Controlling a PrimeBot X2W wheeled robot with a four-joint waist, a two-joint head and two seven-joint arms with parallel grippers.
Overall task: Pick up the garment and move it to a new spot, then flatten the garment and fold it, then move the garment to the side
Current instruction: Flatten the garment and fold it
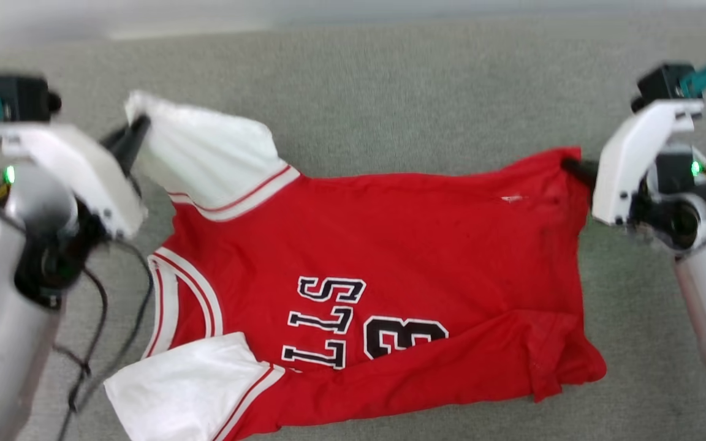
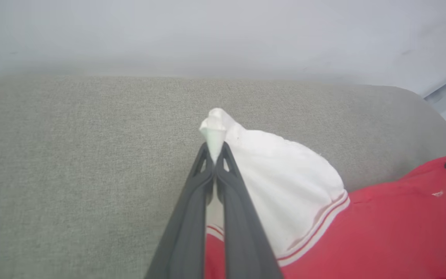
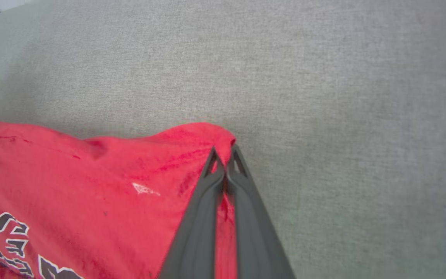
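Seemingly, garment (image 1: 402,245): light, limp, best held by corners.
Left gripper (image 2: 215,149): clenched on sleeve tip (image 2: 216,124), ten o'clock.
Right gripper (image 3: 225,153): pinching hem corner (image 3: 207,133), two o'clock.

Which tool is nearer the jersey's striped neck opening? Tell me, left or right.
Left. The left tool pinches the far white sleeve at its tip, just beyond the neck opening. The right tool pinches the red hem corner at the garment's opposite end.
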